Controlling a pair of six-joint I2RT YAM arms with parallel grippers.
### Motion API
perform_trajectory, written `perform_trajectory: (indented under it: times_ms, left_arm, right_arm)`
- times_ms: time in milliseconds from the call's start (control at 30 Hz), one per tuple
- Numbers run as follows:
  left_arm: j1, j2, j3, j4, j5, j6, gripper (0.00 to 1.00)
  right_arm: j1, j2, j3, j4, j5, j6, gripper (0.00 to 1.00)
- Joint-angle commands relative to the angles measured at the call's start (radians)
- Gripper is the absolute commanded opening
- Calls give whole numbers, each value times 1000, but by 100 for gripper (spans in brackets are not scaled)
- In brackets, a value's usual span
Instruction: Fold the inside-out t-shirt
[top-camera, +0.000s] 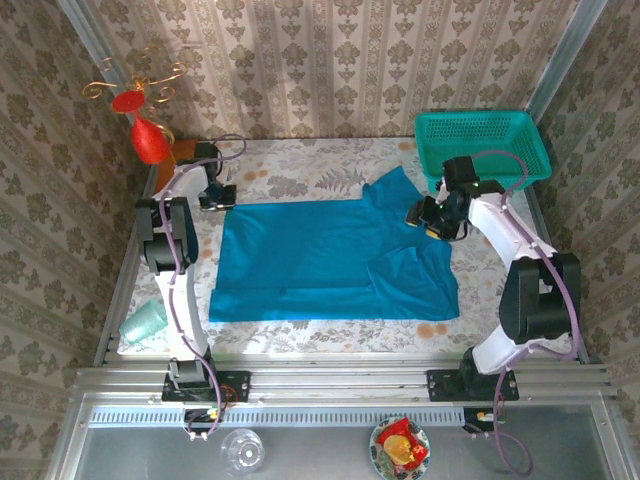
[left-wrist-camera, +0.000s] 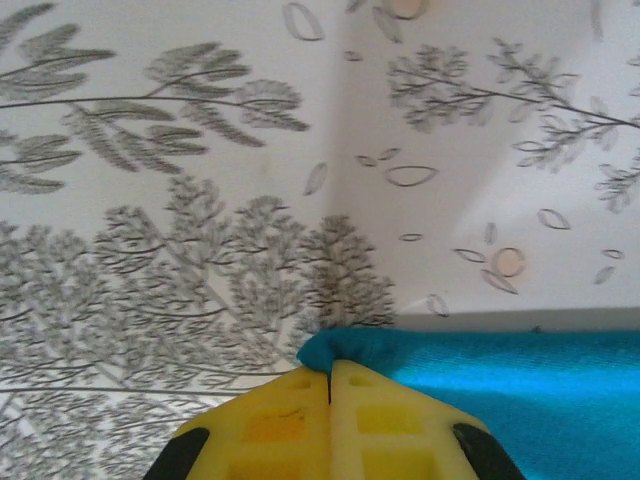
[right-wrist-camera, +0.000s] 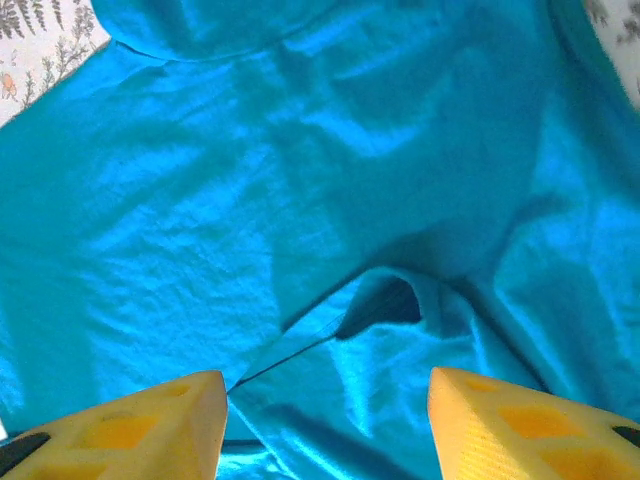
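near the t-shirt (top-camera: 330, 262), a teal basket (top-camera: 478, 116)

The t-shirt (top-camera: 320, 260) is lying spread across the middle of the table (top-camera: 300, 170), with one sleeve reaching towards the far side. The left gripper (top-camera: 218, 198) is sitting at the t-shirt's far left corner, touching its edge. The right gripper (top-camera: 425, 218) is hanging over its right part. The mesh basket (top-camera: 480, 117) is standing at the far right corner, behind the right gripper. A cup (top-camera: 145, 322) is lying at the near left edge, and a glass (top-camera: 241, 450) and a plate (top-camera: 377, 440) are sitting nearer than the arm bases.
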Motion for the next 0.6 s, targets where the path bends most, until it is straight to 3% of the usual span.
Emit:
perform_trajectory:
  times_ms: [0,333,567]
  left_arm:
    - [52,-38,-34,-16,-71,-29,0]
    - [68,-46,-60,-3,-49,-42,0]
    - [71,-45,-101,49,-21,-56,0]
  right_arm:
    - [5,79,88,35,25,-117,55]
    - [24,436,460,38,106,-305,43]
    - [39,735,837,-20,139,-450,38]
